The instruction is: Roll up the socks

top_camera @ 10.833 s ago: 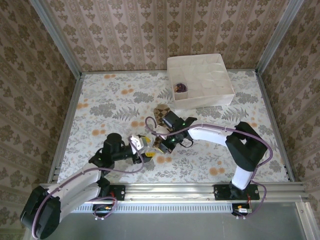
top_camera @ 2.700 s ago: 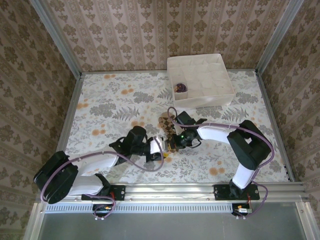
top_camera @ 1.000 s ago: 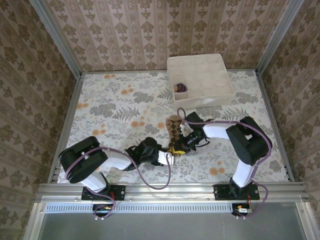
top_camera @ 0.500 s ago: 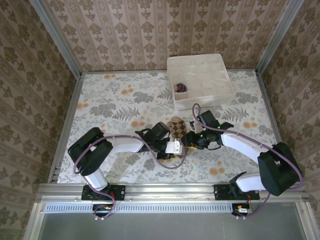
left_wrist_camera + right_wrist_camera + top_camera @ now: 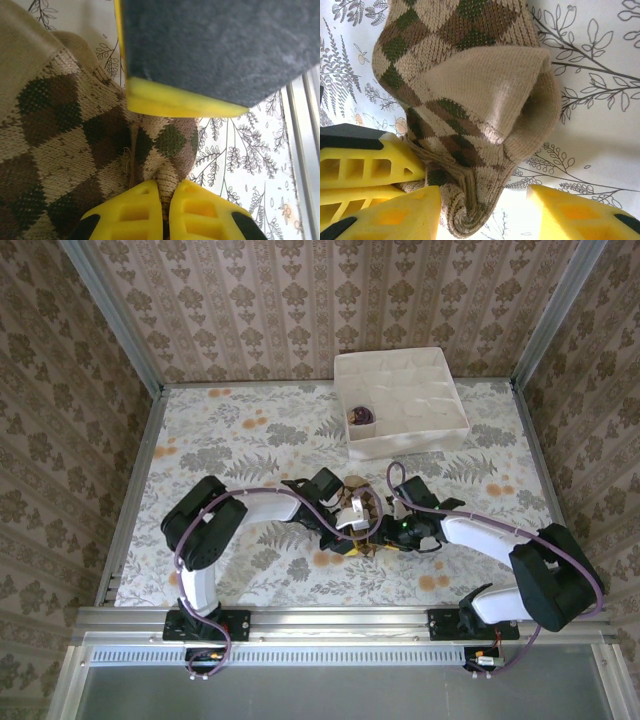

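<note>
Left gripper (image 5: 165, 212) is clamped shut, both yellow fingertips (image 5: 132, 215) pressed together on a fold of the argyle sock (image 5: 75, 140), right at its lower edge. Right gripper (image 5: 482, 217) stands with its jaws apart, and that is new: a second ago they were nearly closed. Its left finger (image 5: 390, 217) touches the sock's bunched bottom edge, while the other finger sits clear of the fabric on the far side.

From above, the brown-tan sock is a compact bundle in the middle of the flowered table (image 5: 230, 460), squeezed between the two wrists. Earlier it lay stretched out long; half a second ago it stood a little farther back, and now it has come nearer the arm bases. The left arm has swung round too, its elbow closer to the centre than before, and the right arm's elbow has pushed out toward the right edge.

In the right wrist view the plain tan part of the sock is folded over the diamond pattern.

Far back, the purple sock (image 5: 360, 415) sits balled in a front-left cell of the white divider box (image 5: 410, 446), unchanged.
</note>
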You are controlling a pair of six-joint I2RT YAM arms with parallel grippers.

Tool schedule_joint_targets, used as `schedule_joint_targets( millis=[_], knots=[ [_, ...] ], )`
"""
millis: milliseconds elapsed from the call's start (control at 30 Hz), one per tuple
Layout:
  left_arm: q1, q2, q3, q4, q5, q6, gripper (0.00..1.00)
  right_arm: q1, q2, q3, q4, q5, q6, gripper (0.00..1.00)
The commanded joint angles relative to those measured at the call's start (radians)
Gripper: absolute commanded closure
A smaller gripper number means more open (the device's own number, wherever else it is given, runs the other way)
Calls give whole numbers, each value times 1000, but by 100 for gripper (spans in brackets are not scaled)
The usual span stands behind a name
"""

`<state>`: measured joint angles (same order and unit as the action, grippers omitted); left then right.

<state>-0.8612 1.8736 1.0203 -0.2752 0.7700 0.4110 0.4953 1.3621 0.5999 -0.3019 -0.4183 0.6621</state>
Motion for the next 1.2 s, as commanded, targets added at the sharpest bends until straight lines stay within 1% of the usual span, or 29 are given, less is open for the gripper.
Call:
schedule_joint_targets(
  millis=[0,300,467,567,633,733,800,900,1033,1167],
  knots=[
    [13,59,-10,-125,2,-63,100,14,23,4,15,33,16,51],
    [23,78,-2,-124,5,-92,100,47,158,38,40,22,18,52],
    [22,69,-11,-101,-26,-102,99,70,196,67,7,44,13,54],
    [22,86,7,-124,-36,-106,99,77,136,60,2,92,13,57],
    [23,110,29,-157,-34,-104,100,77,42,35,11,138,18,57],
    [24,123,36,-162,-36,-121,100,74,-91,16,-18,202,22,57],
    [30,128,41,-159,-31,-137,100,72,-135,-4,0,189,24,57],
    [43,137,44,-140,-11,-174,100,73,-158,-62,81,136,65,58],
    [56,137,30,-94,26,-214,100,81,-140,-124,182,94,130,58],
    [61,135,26,-90,36,-219,100,96,-109,-124,213,79,146,58]
  ],
)
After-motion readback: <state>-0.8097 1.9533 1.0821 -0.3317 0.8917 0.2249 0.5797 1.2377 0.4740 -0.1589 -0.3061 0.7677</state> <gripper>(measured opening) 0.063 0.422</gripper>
